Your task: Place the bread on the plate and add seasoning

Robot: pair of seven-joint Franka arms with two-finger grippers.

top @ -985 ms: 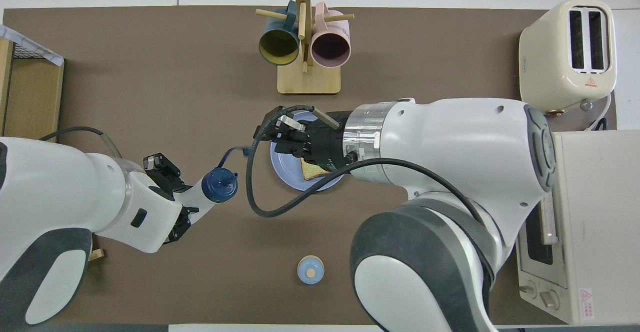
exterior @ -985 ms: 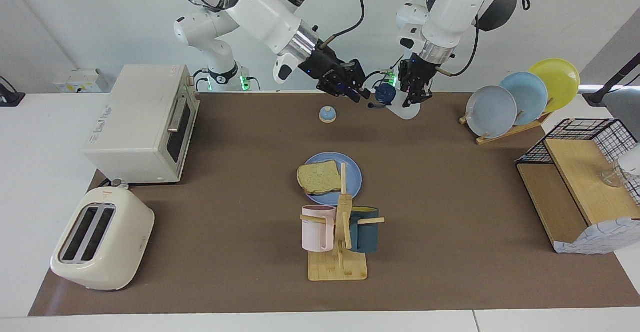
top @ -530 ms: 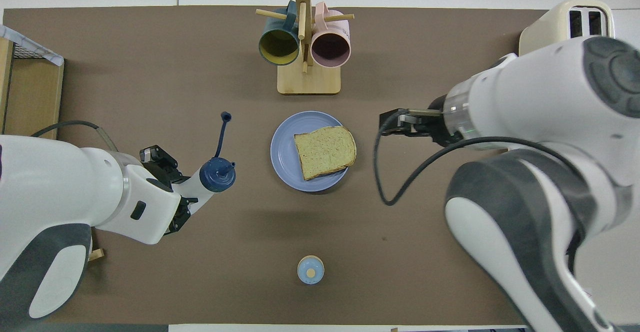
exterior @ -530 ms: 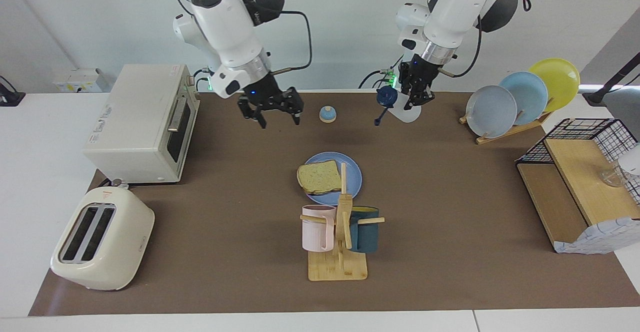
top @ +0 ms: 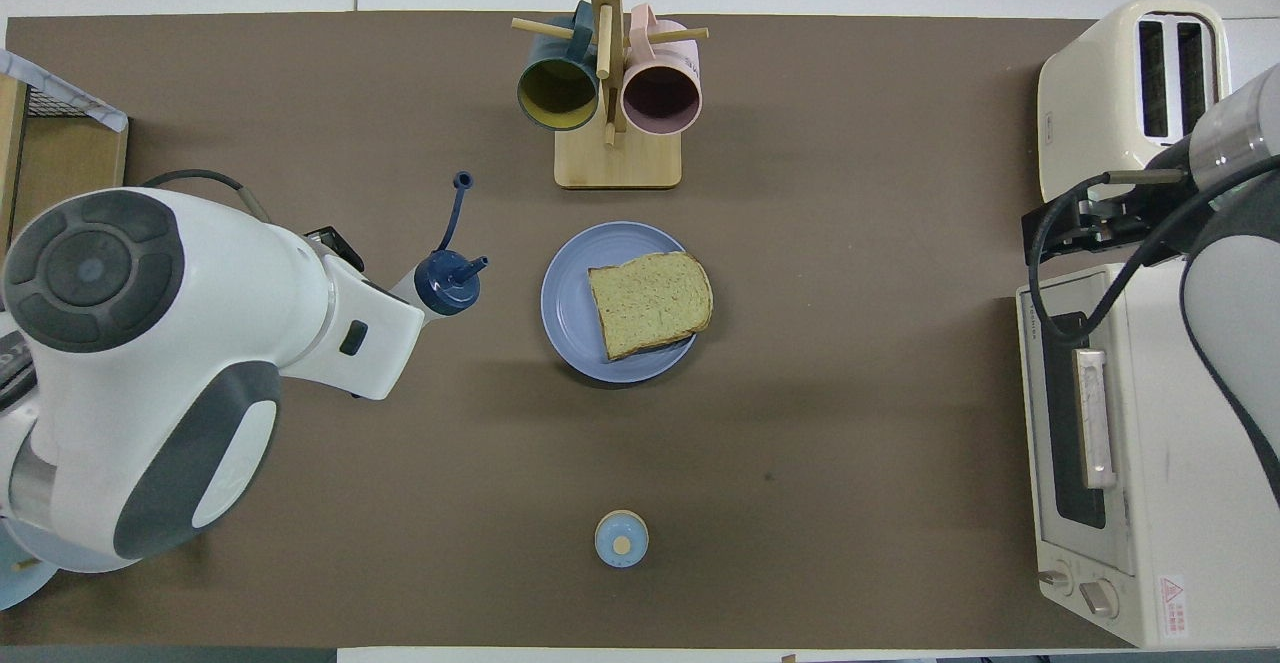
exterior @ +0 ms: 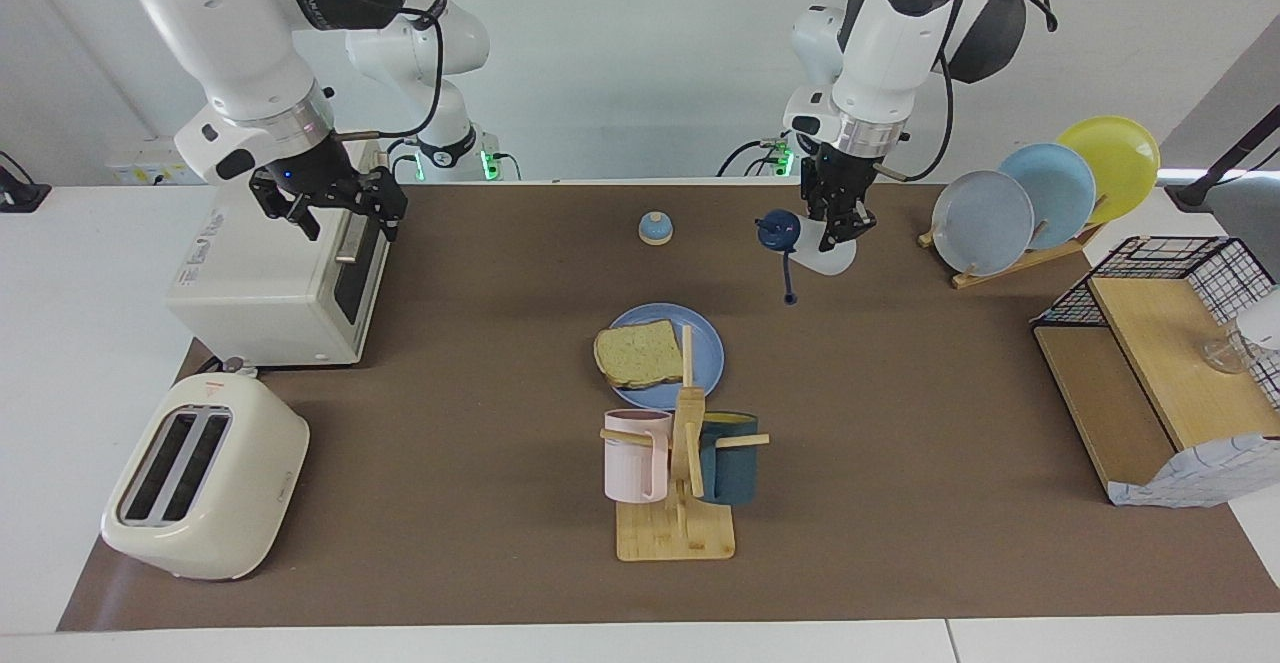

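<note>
Left gripper [exterior: 838, 228] holds seasoning [exterior: 815, 243] tilted; bread [exterior: 638, 353] on plate [exterior: 706, 358].

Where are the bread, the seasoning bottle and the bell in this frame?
bread [top: 650, 301]: overhead view, middle of the slice's top face, on the blue plate.
seasoning bottle [exterior: 836, 255]: facing view, translucent white body below the left gripper's fingers.
bell [top: 621, 539]: overhead view, top of the blue dome.

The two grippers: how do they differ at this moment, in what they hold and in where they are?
The left gripper is shut on the seasoning and holds it tilted in the air, toward the left arm's end from the plate. The right gripper is open and holds nothing; it hangs over the oven. Both are raised above the table, and neither is over the bread.
</note>
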